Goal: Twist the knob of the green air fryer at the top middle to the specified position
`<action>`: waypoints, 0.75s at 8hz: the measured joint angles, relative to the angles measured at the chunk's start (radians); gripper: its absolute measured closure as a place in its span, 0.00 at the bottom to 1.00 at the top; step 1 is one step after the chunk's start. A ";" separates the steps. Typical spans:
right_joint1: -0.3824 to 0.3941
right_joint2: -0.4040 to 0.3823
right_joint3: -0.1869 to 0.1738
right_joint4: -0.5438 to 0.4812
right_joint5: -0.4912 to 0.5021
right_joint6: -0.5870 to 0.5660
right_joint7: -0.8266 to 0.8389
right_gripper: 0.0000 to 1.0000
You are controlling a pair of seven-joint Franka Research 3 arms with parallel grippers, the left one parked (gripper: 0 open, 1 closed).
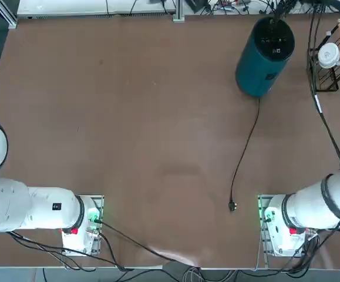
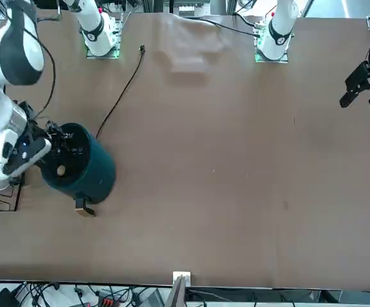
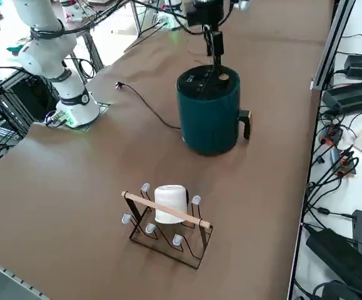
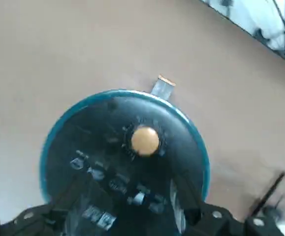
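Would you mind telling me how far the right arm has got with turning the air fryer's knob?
Done, apparently: the right gripper hangs over the green air fryer, its black top in the wrist view. In hand: nothing; the fingers are open and the yellow knob sits untouched between and beyond them. Whether it has already been turned cannot be told. Left, if it has not: lowering onto the knob, closing, and twisting it to the mark.

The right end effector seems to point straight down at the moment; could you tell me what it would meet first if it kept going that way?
Most likely the black control top of the green air fryer. The open right end effector hangs just above it, apparently a little off the knob, though depth is hard to judge.
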 joint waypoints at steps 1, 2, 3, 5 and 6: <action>0.000 -0.029 -0.004 0.009 0.000 -0.039 0.113 0.00; -0.001 -0.048 -0.008 0.029 -0.001 -0.082 0.207 0.00; -0.001 -0.056 -0.010 0.060 -0.002 -0.127 0.300 0.00; -0.002 -0.057 -0.011 0.127 -0.002 -0.218 0.509 0.00; -0.003 -0.059 -0.011 0.158 -0.002 -0.260 0.578 0.00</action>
